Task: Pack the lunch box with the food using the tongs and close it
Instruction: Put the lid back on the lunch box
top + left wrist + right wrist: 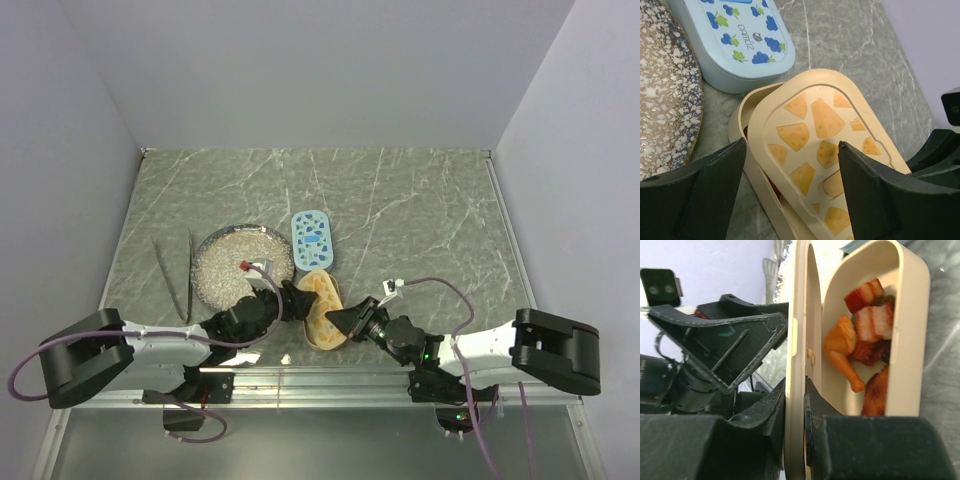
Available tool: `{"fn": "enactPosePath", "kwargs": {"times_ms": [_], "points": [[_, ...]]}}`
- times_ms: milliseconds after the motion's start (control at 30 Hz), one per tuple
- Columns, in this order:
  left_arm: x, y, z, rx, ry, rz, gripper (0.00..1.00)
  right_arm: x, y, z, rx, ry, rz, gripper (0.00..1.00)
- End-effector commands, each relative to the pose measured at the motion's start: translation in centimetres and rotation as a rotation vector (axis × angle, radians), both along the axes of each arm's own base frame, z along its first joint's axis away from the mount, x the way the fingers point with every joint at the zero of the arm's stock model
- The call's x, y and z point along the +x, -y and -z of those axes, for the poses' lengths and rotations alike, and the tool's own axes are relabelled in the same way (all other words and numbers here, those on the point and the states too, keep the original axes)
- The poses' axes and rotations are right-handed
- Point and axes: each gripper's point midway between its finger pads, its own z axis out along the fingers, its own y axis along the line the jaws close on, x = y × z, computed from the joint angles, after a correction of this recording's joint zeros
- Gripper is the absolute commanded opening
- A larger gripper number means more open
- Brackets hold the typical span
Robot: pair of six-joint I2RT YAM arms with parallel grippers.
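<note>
Where the right gripper (794,387) closes, its jaws are clenched on the rim of the cheese-print lid (799,315), which the wrist view shows edge-on between the two fingers. Immediately beside that lid sits the cream tub (912,340), its mouth partly exposed. The food (867,322) lies inside the tub: reddish, orange and brown chunks packed together. The left gripper (791,150) stands released, fingers spread wide on either side of the lid's near end; whether they touch it cannot be determined. From the left wrist view the lid rests askew over the tub, leaving a strip of rim uncovered on one side. In the overhead view both grippers meet the box from opposite sides at the near middle of the table (420,210). A blue box (313,240), lid on, lies just beyond the tub. The speckled plate (225,272) lies to its left, and the tongs (172,278) lie on the table left of the plate, apart from both arms.
</note>
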Motion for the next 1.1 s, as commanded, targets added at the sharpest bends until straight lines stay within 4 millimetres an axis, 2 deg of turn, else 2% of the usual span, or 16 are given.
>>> {"fn": "enactPosePath", "kwargs": {"times_ms": [0, 233, 467, 733, 767, 933, 1033, 1067], "points": [[0.5, 1.6, -3.0, -0.096, 0.037, 0.0, 0.8, 0.5, -1.0, -2.6, 0.111, 0.013, 0.024, 0.0], [0.4, 2.0, -3.1, -0.1, 0.038, 0.017, 0.8, 0.3, -1.7, -1.4, 0.097, -0.02, 0.004, 0.0], [0.3, 2.7, -2.9, -0.089, 0.033, 0.03, 0.8, 0.0, -1.3, 0.1, 0.028, -0.045, 0.005, 0.0], [0.6, 1.3, -3.6, -0.047, 0.054, -0.046, 0.81, -0.9, -1.0, 3.0, -0.073, -0.097, -0.015, 0.0], [0.8, 1.0, -3.6, -0.043, 0.055, -0.063, 0.82, -1.0, -1.0, 3.2, -0.08, -0.1, -0.023, 0.04], [1.0, 0.6, -3.3, 0.004, 0.049, -0.087, 0.83, -1.6, -0.8, 4.0, -0.127, -0.109, -0.038, 0.13], [1.2, 0.7, -2.9, 0.031, 0.043, -0.093, 0.84, -1.8, -0.4, 4.4, -0.156, -0.108, -0.028, 0.23], [1.3, 0.8, -2.9, 0.037, 0.043, -0.093, 0.84, -1.8, -0.2, 4.4, -0.161, -0.107, -0.023, 0.3]]}}
